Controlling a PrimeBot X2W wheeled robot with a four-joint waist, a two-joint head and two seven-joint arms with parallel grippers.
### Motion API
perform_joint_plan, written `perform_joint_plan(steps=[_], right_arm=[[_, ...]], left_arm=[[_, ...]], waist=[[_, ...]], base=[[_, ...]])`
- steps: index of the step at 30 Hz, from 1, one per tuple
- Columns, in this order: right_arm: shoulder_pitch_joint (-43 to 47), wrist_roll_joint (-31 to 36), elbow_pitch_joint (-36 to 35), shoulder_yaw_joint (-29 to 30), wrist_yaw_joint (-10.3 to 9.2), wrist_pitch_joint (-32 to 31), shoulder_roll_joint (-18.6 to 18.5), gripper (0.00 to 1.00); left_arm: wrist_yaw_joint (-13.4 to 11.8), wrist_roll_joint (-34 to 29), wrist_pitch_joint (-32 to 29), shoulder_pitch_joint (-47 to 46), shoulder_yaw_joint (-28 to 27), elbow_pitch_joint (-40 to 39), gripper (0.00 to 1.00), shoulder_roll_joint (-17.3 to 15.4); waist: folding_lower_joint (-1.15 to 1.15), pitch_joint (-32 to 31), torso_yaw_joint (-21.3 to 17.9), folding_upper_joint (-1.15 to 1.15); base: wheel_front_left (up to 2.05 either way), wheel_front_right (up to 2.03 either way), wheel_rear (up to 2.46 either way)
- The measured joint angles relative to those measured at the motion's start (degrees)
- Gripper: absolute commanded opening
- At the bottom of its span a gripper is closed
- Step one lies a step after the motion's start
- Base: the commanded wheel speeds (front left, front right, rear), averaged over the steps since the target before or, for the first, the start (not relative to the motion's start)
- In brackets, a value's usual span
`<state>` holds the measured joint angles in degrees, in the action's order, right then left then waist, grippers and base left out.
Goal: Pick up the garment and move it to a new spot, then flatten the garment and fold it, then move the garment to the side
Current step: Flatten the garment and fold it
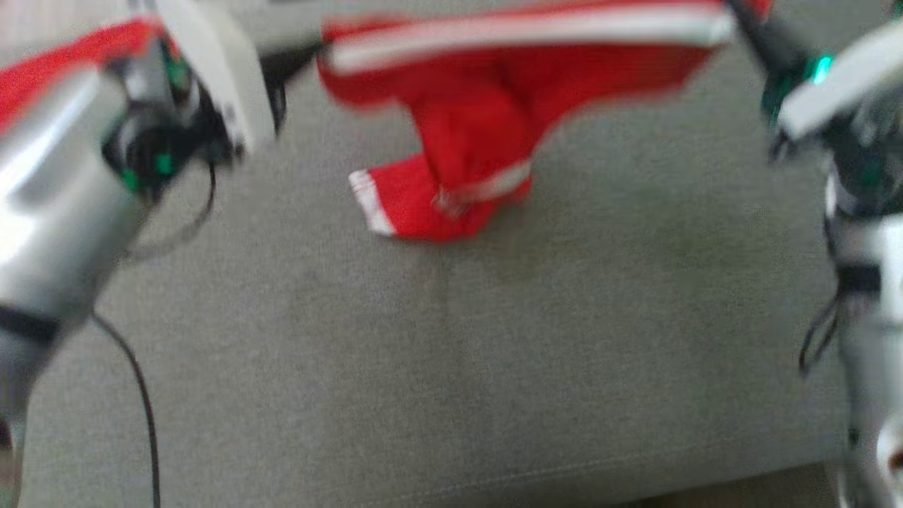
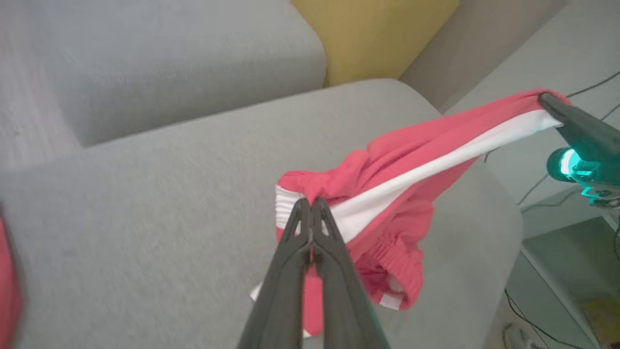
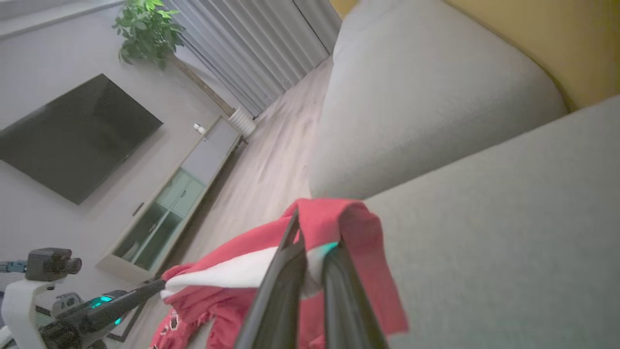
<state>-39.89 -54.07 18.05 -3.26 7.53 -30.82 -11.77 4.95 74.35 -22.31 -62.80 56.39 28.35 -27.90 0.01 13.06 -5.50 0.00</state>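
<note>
A red garment (image 1: pixel 480 127) with a white side stripe hangs stretched between my two grippers above the grey sofa seat (image 1: pixel 494 367). Its lower folds droop and touch the cushion. My left gripper (image 2: pixel 310 204) is shut on the gathered white-and-red waistband end (image 2: pixel 290 194). My right gripper (image 3: pixel 315 237) is shut on the other end, with red cloth (image 3: pixel 348 218) draped over its fingers. In the blurred head view the left gripper (image 1: pixel 310 53) sits at the upper left and the right gripper (image 1: pixel 741 21) at the upper right. The left wrist view shows the right gripper (image 2: pixel 550 102) pinching the stripe.
Grey back cushions (image 2: pixel 169 63) and a yellow cushion (image 2: pixel 373 34) rise behind the seat. Beyond the sofa's end are wood floor (image 3: pixel 271 160), a low cabinet (image 3: pixel 179 194), a wall television (image 3: pixel 72 135) and a plant (image 3: pixel 145 29). A black cable (image 1: pixel 144 402) hangs by my left forearm.
</note>
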Motion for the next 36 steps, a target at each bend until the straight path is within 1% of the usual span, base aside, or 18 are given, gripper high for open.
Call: perform_joint_plan(steps=[2, 5, 8, 9, 12, 14, 18, 21, 24, 28, 32, 34, 35, 36], right_arm=[[-6.6, -0.2, 3.2, 0.3, 0.0, 0.2, 0.4, 0.0], [-16.5, 0.7, 7.9, 0.2, 0.0, 2.0, 0.5, 0.0], [-25.5, 1.6, 12.0, 0.1, 0.0, 5.3, 1.0, 0.0], [-30.6, 1.7, 14.2, -0.2, 0.0, 7.6, 1.4, 0.0], [-36.9, 1.7, 16.6, -0.7, 0.0, 11.3, 1.7, 0.0], [-40.6, 1.9, 17.5, -1.7, 0.0, 13.8, 1.6, 0.0], [-45.5, 1.8, 18.8, -4.6, 0.0, 15.3, 0.2, 0.0], [-45.0, 1.1, 20.4, -6.8, 0.0, 15.2, -1.1, 0.0], [-42.0, 0.3, 21.7, -9.8, 0.0, 13.2, -2.7, 0.0], [-33.8, -2.6, 22.0, -13.9, 0.0, 7.0, -4.1, 0.0], [-23.0, -4.8, 21.5, -17.7, 0.0, 0.9, -6.5, 0.0], [-18.2, -5.5, 20.6, -19.1, 0.0, -1.3, -8.0, 0.0], [-14.1, -6.2, 18.9, -20.6, 0.0, -3.9, -9.1, 0.0], [-14.1, -6.2, 18.9, -20.6, 0.0, -3.9, -9.1, 0.0]], left_arm=[[-1.0, -1.4, 0.6, -5.1, -1.1, 3.4, 0.0, 1.9], [-1.4, -3.8, 2.1, -13.0, -2.2, 8.1, 0.0, 4.0], [-1.5, -6.3, 5.2, -20.3, -3.7, 12.6, 0.0, 6.1], [-1.4, -7.6, 7.0, -24.7, -4.2, 15.5, 0.0, 7.2], [-1.4, -10.5, 11.2, -30.3, -5.1, 19.4, 0.0, 8.7], [-1.3, -11.3, 13.8, -33.7, -5.6, 21.9, 0.0, 9.7], [0.3, -12.2, 14.9, -37.6, -5.6, 25.7, 0.0, 11.2], [1.5, -11.2, 14.5, -36.9, -5.6, 27.8, 0.0, 12.3], [2.2, -9.9, 12.6, -33.3, -5.0, 28.8, 0.0, 12.8], [2.2, -7.7, 7.9, -24.9, -2.1, 27.9, 0.0, 12.7], [2.2, -5.0, 3.7, -14.1, 2.0, 22.4, 0.0, 10.9], [2.2, -3.6, 2.9, -9.9, 2.8, 20.2, 0.0, 9.4], [2.4, -2.8, 2.6, -6.6, 4.0, 18.1, 0.0, 7.6], [2.4, -2.8, 2.6, -6.6, 4.0, 18.1, 0.0, 7.6]], waist=[[0.0, 2.2, 0.3, 0.0], [0.01, 5.7, 0.6, 0.0], [0.02, 8.9, 1.0, 0.0], [0.02, 10.6, 1.2, 0.0], [0.02, 12.1, 1.5, 0.0], [0.01, 12.5, 1.7, 0.0], [0.0, 12.5, 1.8, 0.0], [0.0, 12.0, 1.9, 0.0], [-0.01, 11.0, 2.1, 0.0], [-0.01, 8.9, 2.4, 0.0], [-0.01, 6.2, 2.5, 0.0], [-0.01, 4.7, 2.5, 0.0], [-0.01, 3.0, 2.4, 0.0], [-0.01, 3.0, 2.4, 0.0]], base=[[0.0, 0.0, 0.0], [0.0, 0.0, 0.0], [0.0, 0.0, 0.0], [0.0, 0.0, 0.0], [0.0, 0.0, 0.0], [0.0, 0.0, 0.0], [0.0, 0.0, 0.0], [0.0, 0.0, 0.0], [0.0, 0.0, 0.0], [0.0, 0.0, 0.0], [0.0, 0.0, 0.0], [0.0, 0.0, 0.0], [0.0, 0.0, 0.0], [0.0, 0.0, 0.0]])
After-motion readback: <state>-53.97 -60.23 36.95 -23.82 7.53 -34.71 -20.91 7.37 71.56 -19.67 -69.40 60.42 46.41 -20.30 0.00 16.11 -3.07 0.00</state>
